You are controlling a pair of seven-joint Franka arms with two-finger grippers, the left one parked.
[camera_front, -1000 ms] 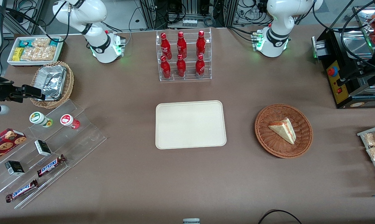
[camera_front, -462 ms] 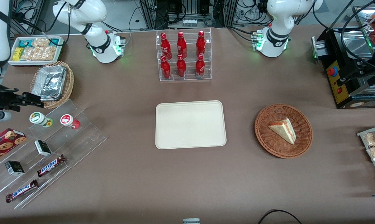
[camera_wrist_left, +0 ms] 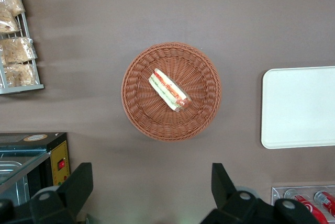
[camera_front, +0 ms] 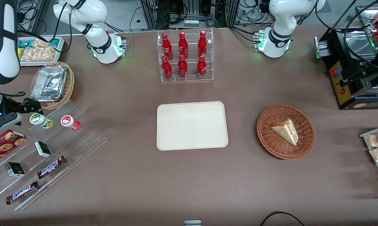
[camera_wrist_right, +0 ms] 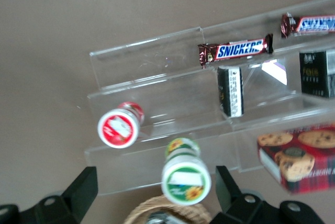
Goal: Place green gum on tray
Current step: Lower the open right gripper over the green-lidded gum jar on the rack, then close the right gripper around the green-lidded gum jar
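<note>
Green gum (camera_wrist_right: pixel 186 174) below open end effector (camera_wrist_right: pixel 157 192) fingers

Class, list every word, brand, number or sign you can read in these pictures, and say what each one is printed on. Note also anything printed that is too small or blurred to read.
"SNICKERS": brown chocolate bar wrapper on the clear acrylic step stand.
"SNICKERS": second brown bar, nearer the front camera.
Unreadable: white script on the red bottles, small black boxes, red plaid cookie box, green gum bottle lid, red-lidded gum bottle.
The claw hovers open above the green gum bottle.
</note>
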